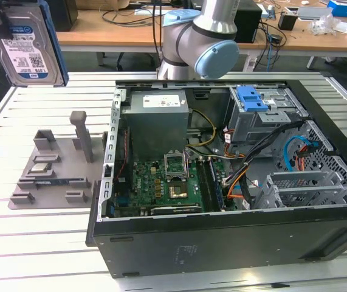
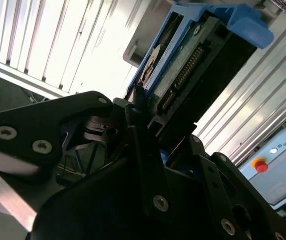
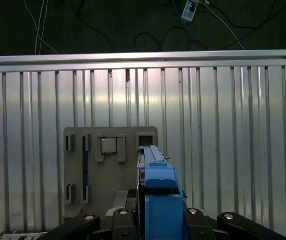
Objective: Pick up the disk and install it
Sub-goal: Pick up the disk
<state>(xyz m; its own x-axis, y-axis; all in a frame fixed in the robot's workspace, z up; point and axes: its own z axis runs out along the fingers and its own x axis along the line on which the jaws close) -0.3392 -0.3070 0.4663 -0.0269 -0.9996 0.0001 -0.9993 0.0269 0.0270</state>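
The disk (image 1: 26, 44), silver with a white-and-blue label and a blue carrier bracket, hangs upright in the air at the exterior view's far left, above the slatted table and clear of the computer case (image 1: 222, 240). In the second wrist view my gripper (image 2: 150, 122) is shut on the disk (image 2: 193, 65), black fingers (image 2: 143, 150) clamped on its lower end, connector edge showing. In the first wrist view the disk (image 3: 158, 192) stands edge-on between the gripper's (image 3: 158, 217) black fingers. The blue-handled drive bay (image 1: 253, 102) sits inside the case at the back right.
The open case holds a grey power supply (image 1: 158, 118), a green motherboard (image 1: 167, 182) and loose cables (image 1: 246, 164). A grey fixture plate (image 1: 54, 167) with upright posts lies on the table left of the case, directly below the disk (image 3: 107, 170). The arm's base (image 1: 200, 39) stands behind the case.
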